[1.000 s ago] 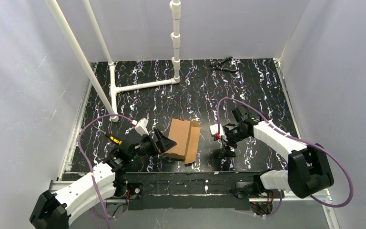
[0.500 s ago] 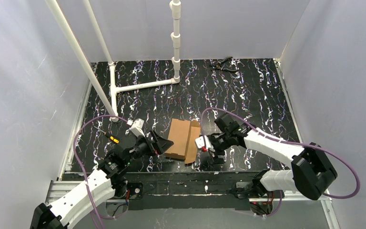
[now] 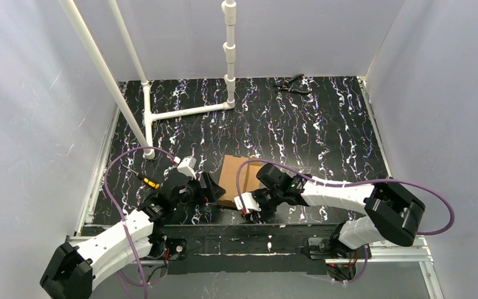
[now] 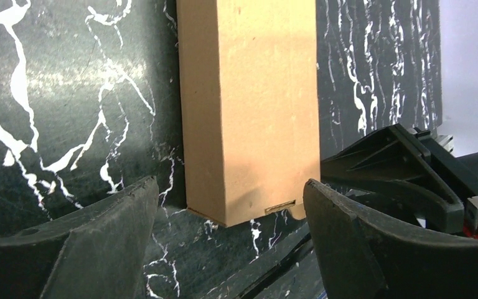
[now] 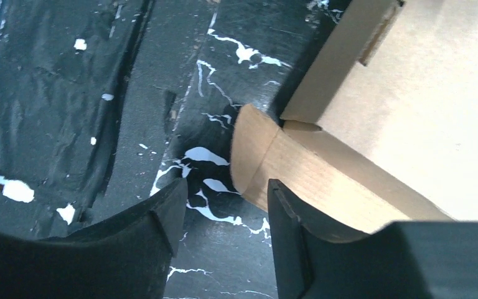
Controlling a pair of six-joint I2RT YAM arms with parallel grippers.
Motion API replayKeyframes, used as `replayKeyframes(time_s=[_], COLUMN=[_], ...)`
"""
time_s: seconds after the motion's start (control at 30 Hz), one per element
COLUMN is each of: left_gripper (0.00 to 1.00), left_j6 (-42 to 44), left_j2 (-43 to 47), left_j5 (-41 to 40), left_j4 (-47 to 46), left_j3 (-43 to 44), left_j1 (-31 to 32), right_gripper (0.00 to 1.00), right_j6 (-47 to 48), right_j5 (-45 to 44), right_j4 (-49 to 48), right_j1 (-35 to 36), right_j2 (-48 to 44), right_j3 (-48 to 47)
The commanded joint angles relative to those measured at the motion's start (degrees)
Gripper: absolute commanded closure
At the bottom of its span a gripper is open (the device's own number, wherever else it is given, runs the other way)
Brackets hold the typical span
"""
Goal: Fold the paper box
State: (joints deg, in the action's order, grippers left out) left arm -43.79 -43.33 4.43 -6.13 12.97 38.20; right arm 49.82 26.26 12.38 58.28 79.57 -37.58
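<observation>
The paper box (image 3: 235,176) lies flat on the black marbled table (image 3: 323,124), close to its near edge and about midway along it. It is brown cardboard (plain on every face that shows), a folded panel with a narrow slot and a rounded tab (image 5: 255,156) at one corner. The left gripper (image 3: 211,189) is spread wide, with its fingers (image 4: 87,243) on either side of the box's end, not touching it. The right gripper (image 3: 249,208) is parted too, one finger (image 5: 299,237) just beside the tab, pinching nothing.
</observation>
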Motion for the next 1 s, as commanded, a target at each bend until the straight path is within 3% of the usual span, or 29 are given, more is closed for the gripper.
replayKeyframes(time_s=[0.0, 0.27, 0.4, 0.5, 0.63, 0.77, 0.97], left_gripper=[0.18, 0.30, 0.29, 0.24, 0.03, 0.02, 0.02], left_j6=[-1.4, -4.4, -5.0, -5.4, -8.1, -9.4, -7.0], left_j2=[-0.9, -4.6, -4.6, -2.7, 2.1, 5.9, 7.4], left_j5=[-1.3, -1.4, -0.8, -0.1, 0.2, 1.8, 5.3], left_j4=[-5.2, -7.4, -7.5, -7.4, -7.3, -6.5, -2.3], left_j3=[0.6, 0.4, 0.1, -0.4, -2.1, -2.8, 0.1], left_j1=[-0.3, -0.3, -0.3, -0.3, -0.3, -0.5, -0.6], right_gripper=[0.43, 0.49, 0.50, 0.47, 0.39, 0.30, 0.19], right_j6=[-3.2, -4.5, -2.9, 3.9, 16.4, 21.6, 20.0], right_j5=[-2.6, -2.7, -1.7, 3.6, 12.1, 17.4, 19.3], right_j4=[-4.6, -5.1, -3.1, 5.5, 20.7, 28.1, 31.0], right_j1=[1.1, 2.0, 1.6, -0.7, -9.8, -21.2, -36.9], right_j2=[0.3, 0.8, 0.2, -0.5, -3.8, -7.2, -6.8], right_j3=[0.3, 0.1, -0.4, -2.6, -6.0, -6.6, -8.9])
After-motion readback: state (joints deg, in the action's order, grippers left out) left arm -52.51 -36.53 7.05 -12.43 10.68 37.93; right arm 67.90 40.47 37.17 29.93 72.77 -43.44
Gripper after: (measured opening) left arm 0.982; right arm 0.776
